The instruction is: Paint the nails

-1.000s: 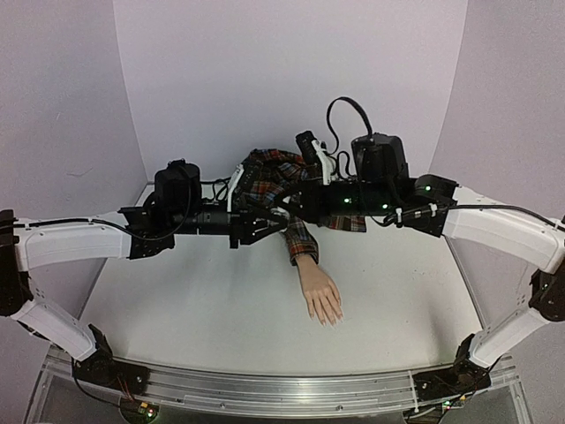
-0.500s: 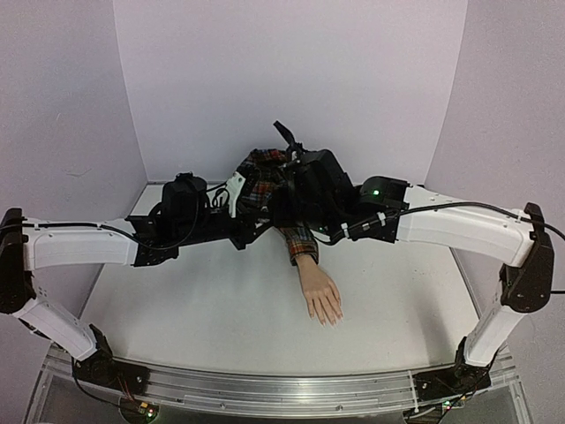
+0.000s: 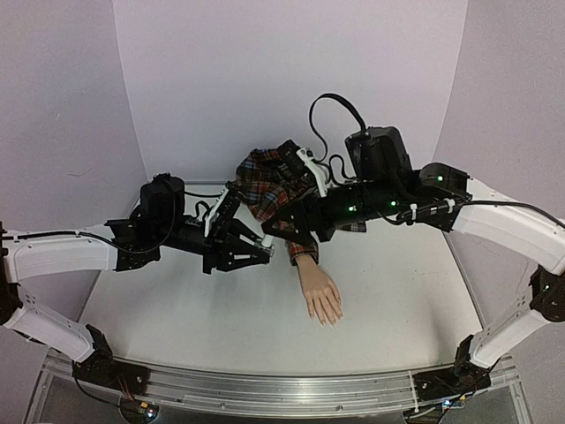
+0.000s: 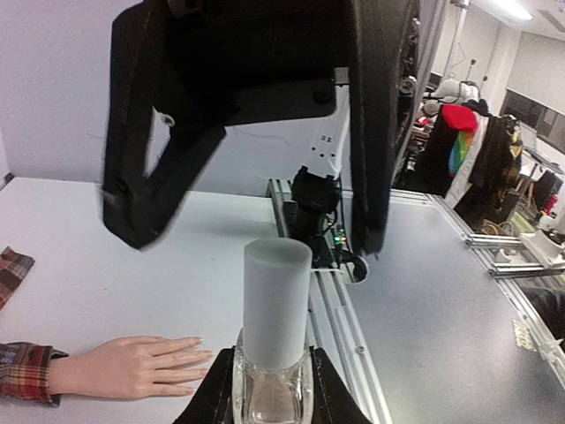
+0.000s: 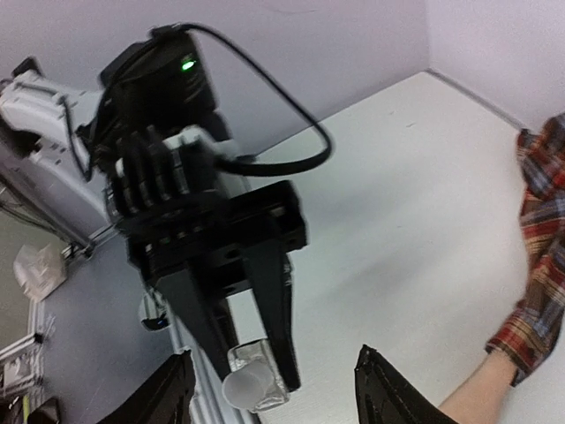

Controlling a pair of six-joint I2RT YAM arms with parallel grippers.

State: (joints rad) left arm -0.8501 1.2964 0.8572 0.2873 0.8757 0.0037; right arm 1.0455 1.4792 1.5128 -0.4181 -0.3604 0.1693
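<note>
- White bench [image 3: 177,309]: flat matte surface; a metal rail [image 3: 282,389] runs along its near edge.
- Left arm [image 3: 62,256] and right arm [image 3: 503,221]: white links with black wrists. Both reach inward from the sides, and their wrists come together over the far middle of the bench.
- Plaid sleeve [image 3: 269,177]: red-blue fabric, bunched at the far middle and partly hidden by the two wrists. Its cuff closes around the wrist of the hand.
- Right gripper [image 4: 252,247]: jaws spread wide. In the left wrist view they stand one on each side of the cap and above it, touching nothing.
- Left gripper [image 5: 260,367]: jaws pinching the bottle by its glass body, cap end outward, pointing toward the right gripper.
- Mannequin hand [image 3: 320,296]: pale peach, lying palm down on the bench just right of centre, with its fingers pointing toward the near rail. Neither gripper touches it; both are near the cuff end.
- Bottle [image 4: 272,402]: small, clear glass, held off the bench between the left jaws.
- Cap [image 4: 276,300]: plain white cylinder, seated on the bottle neck and taller than the visible glass.
- Nails [image 4: 196,341]: at the fingertips of the mannequin hand, on the side nearest the rail. They are too small to tell whether any coating is on them.
</note>
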